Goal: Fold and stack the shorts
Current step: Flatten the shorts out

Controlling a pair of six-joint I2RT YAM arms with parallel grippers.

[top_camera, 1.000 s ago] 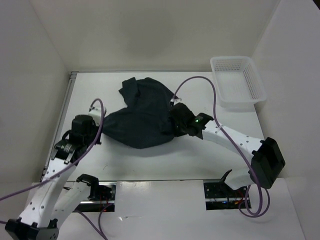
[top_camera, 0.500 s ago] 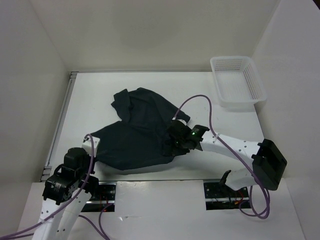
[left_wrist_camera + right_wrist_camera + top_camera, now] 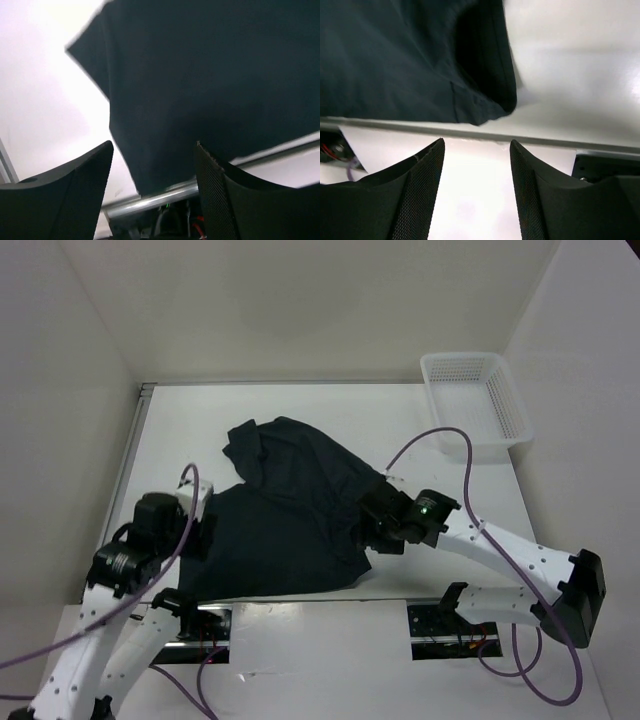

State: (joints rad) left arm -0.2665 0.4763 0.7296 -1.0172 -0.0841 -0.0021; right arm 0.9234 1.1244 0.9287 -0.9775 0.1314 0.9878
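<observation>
Shorts point(image 3: 285, 510) lie spread at 6 o'clock on desk point(image 3: 460, 505), reaching its near edge, likely flattened for folding. Left hand point(image 3: 154, 146) and right hand point(image 3: 476, 142) flank the near corners, both agape, holding nothing.

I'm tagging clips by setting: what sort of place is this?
Probably a robotics lab cell, not a home: a white table boxed in by plain white walls, left arm and right arm bolted at its near edge, with dark shorts and a mesh basket as props.
</observation>
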